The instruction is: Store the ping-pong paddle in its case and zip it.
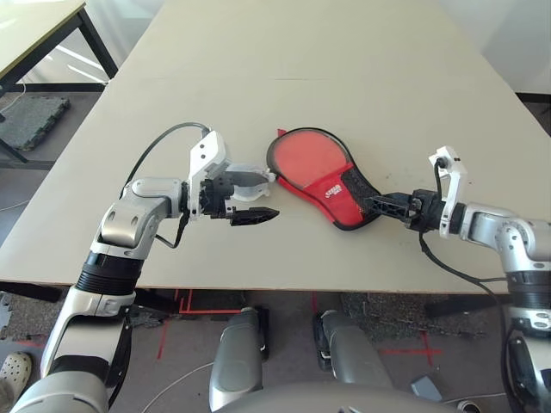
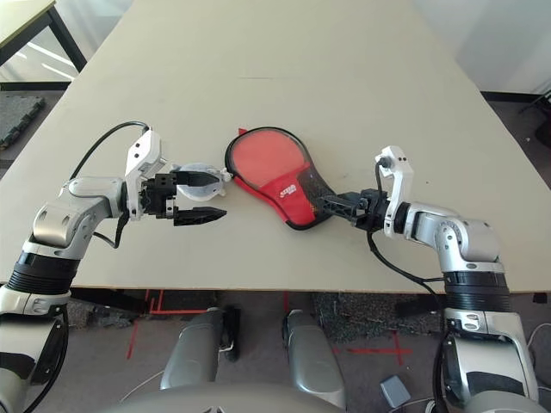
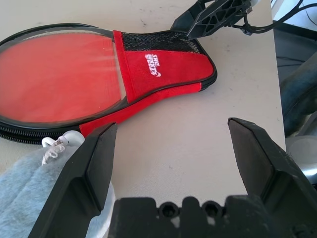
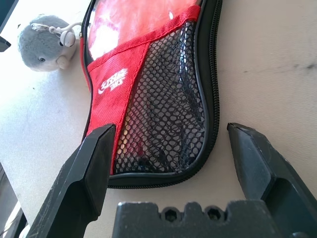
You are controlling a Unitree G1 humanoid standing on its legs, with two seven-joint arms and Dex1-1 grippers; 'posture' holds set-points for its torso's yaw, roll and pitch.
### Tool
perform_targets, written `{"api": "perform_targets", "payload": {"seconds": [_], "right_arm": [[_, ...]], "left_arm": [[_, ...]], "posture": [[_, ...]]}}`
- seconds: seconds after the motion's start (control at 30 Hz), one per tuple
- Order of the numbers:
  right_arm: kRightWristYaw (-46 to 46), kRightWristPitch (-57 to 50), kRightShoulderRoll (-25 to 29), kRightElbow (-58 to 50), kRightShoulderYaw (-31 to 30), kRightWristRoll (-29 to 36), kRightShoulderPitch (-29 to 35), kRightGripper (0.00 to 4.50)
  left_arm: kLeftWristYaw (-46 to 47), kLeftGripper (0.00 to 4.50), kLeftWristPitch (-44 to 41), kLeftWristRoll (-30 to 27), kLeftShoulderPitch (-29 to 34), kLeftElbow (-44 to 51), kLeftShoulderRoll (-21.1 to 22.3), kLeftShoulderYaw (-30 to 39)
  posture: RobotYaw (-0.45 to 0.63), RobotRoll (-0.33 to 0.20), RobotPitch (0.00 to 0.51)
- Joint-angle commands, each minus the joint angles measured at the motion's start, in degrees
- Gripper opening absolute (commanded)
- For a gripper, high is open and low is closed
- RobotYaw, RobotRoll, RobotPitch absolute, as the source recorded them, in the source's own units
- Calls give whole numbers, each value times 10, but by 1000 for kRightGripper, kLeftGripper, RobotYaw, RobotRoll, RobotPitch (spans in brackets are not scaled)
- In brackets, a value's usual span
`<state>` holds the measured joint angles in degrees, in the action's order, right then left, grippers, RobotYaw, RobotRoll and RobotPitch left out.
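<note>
both end effectors spread wide, empty, red case [image 1: 323,176] flat on table [image 1: 362,77], black mesh pocket, zipper edge

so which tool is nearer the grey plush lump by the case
Left. The left tool stands open right beside the grey plush lump, which lies at the case's round end. The right tool, also open, is at the case's narrow handle end, far from the lump.

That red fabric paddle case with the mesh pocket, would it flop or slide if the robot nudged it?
The red fabric paddle-shaped case lies flat on the smooth beige table, so it would probably slide rather than roll. Its fabric and mesh likely give under a pinch, though its round part looks filled and stiffer.
</note>
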<state>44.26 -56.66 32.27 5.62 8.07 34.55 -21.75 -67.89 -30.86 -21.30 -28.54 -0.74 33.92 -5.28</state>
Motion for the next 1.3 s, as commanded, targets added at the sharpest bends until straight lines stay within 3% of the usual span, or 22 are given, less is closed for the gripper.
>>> {"api": "perform_targets", "payload": {"seconds": [0.03,0.13,0.23,0.57,0.6,1.0,1.3], "right_arm": [[-3,-26,-14,-9,-19,8,7,4449],[-4,-31,-21,-15,-26,6,11,4375],[-7,-34,-29,-20,-31,5,13,3799],[-14,-37,-39,-13,-45,-4,19,167],[-14,-38,-38,-13,-44,-3,21,17],[-25,-111,-10,-99,21,55,102,17],[-7,-158,56,-176,82,123,201,17]], "left_arm": [[3,4500,-2,-7,3,10,3,-3],[4,4500,0,-6,3,9,2,-3],[4,4500,0,-6,3,10,2,-4],[6,4500,5,-4,3,8,2,-5],[6,4500,6,-4,3,7,2,-5],[4,4500,23,1,2,-7,1,-10],[-4,4500,42,5,-12,-33,0,-16]], "posture": [[118,0,187],[120,0,188],[122,0,189],[121,0,186],[120,0,185],[102,0,185],[74,0,175]]}}
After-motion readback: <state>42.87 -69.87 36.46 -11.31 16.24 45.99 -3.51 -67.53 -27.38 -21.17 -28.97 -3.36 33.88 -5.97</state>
